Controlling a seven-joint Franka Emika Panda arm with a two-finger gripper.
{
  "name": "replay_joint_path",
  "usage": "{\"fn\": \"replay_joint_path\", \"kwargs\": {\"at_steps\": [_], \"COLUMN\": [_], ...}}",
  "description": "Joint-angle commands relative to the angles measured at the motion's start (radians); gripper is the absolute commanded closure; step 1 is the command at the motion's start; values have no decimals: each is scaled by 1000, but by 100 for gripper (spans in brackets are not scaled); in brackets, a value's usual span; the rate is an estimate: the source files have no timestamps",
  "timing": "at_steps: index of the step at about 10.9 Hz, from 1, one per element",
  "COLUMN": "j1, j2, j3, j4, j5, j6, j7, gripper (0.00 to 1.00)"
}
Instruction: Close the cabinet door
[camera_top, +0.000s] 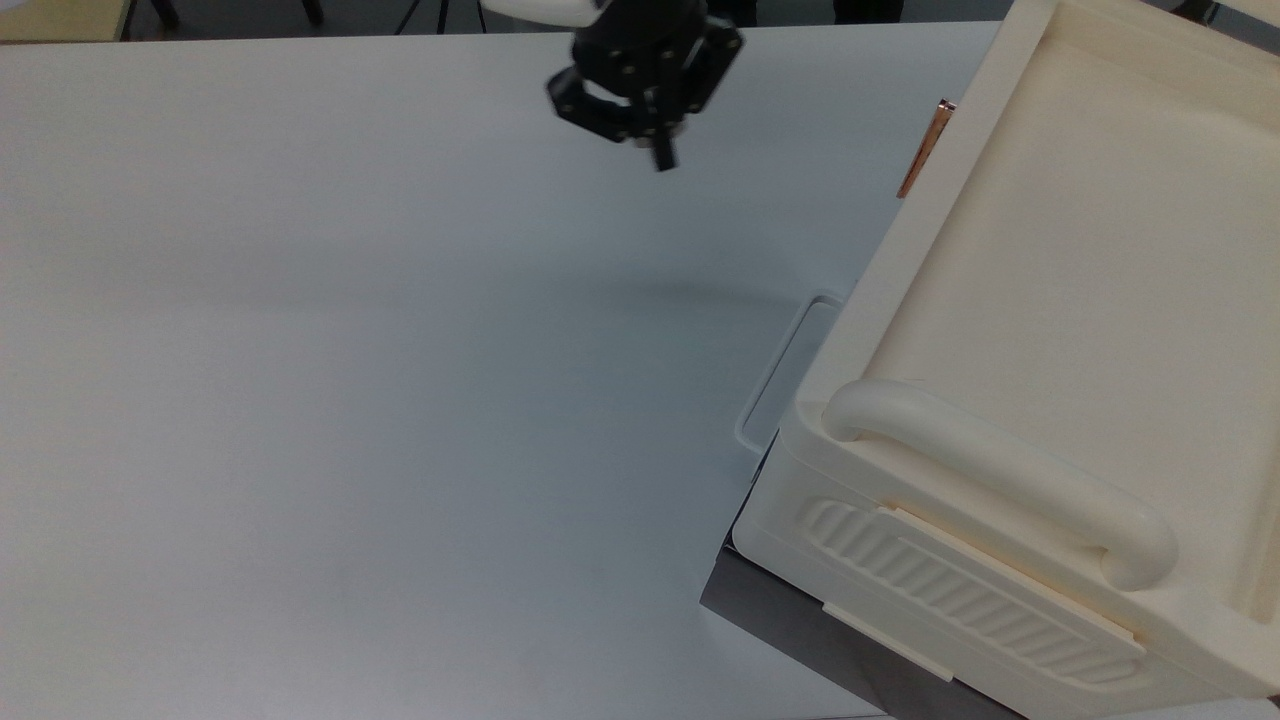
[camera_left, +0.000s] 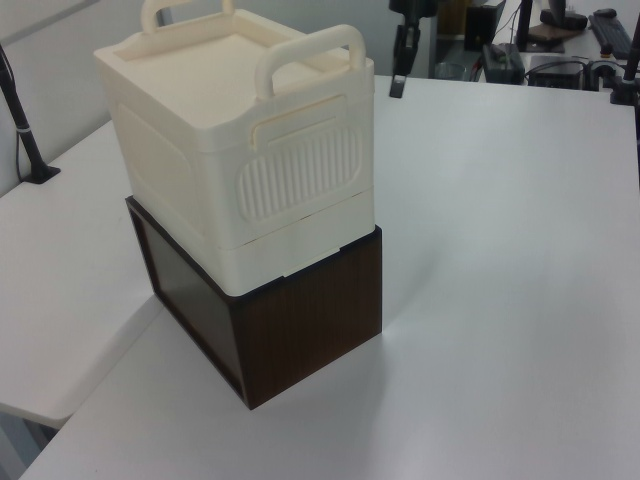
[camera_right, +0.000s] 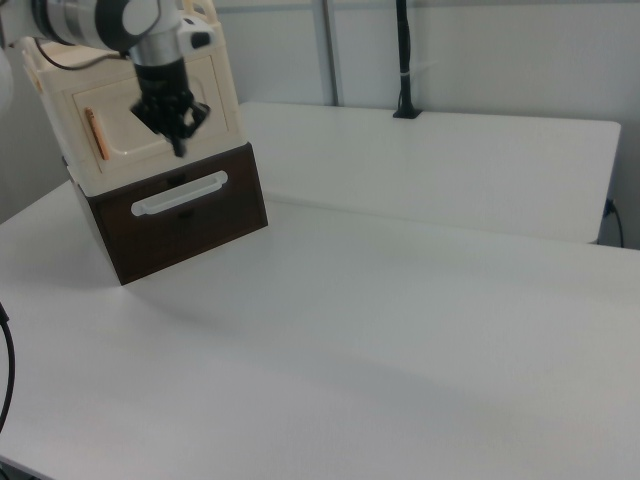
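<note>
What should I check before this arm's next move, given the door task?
1. Door flush with the cabinet front: ok, in the right view it appears to lie flat in its frame.
2. Door latched: cannot tell.
3. Gripper apart from the handle: ok, in the top view it hangs over the table, well to the top view's left of the handle.
4. Cabinet seated upright on the box: ok in the left view.

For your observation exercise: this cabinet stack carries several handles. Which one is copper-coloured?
The slim bar handle on the cabinet door. The carry handles on top are thick cream plastic; the drawer handle is pale.
</note>
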Motion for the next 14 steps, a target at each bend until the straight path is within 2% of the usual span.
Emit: {"fn": "replay_joint_path", "kwargs": {"at_steps": [1,3,5,6,9,10,11,14], "j1": [-12,-16,-17,-23,-33,-33,-30,-35], "j2": [-93,-155,-197,-209,-228,-220,-217,-219], "j3": [-31,-46,-47,-50,-60,-62,-60,-62], "j4": [-173,-281,-336,-336,-336,-336,-338,-343], "j5": [-192,-234,-242,-231,-214,-214,-214,-181], "j6": [-46,-42,-34,-37,-45,-45,-45,-36], "j7": [175,319,343,344,331,331,331,341], "gripper": [100,100,96,87,47,6,0,0]}}
